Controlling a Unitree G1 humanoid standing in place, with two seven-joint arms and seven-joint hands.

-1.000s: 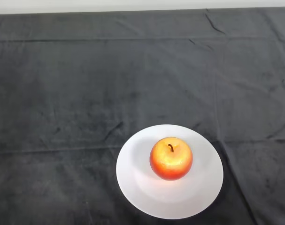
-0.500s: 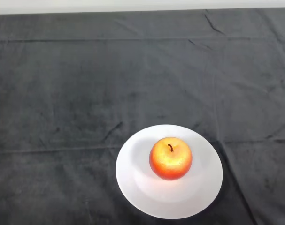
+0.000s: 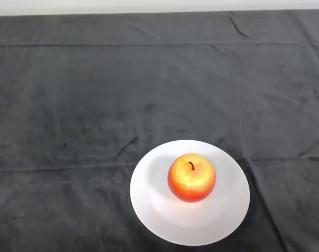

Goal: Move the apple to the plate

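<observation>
Apple (image 3: 191, 177) rests upright near centre of plate (image 3: 148, 205), stem up. Judgement: 1 firm, smooth, fairly heavy fruit, apt to roll; I would grip its widest girth.

The table (image 3: 70, 105) is covered edge to edge by a dark grey cloth (image 3: 159, 79) with shallow creases and fold lines running across it. Beyond the far edge, a narrow pale strip (image 3: 148, 6) spans the top of the view.
</observation>
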